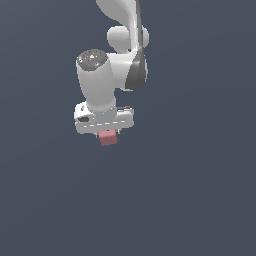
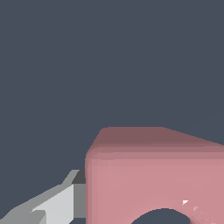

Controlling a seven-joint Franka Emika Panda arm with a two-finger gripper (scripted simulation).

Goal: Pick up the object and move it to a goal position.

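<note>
Hand (image 1: 107, 134) points downward under the white arm (image 1: 96, 80), seen against plain dark slate ground. Pink-red block (image 1: 107, 138) sits directly below the hand's white body, narrower than it, its upper part hidden between the fingers. Wrist view: block (image 2: 153, 175) fills the near field, curved notch opening at the picture's edge, one grey finger (image 2: 57, 203) pressed flat against its side. Other finger out of frame. Hand reads as clamped on the block.
</note>
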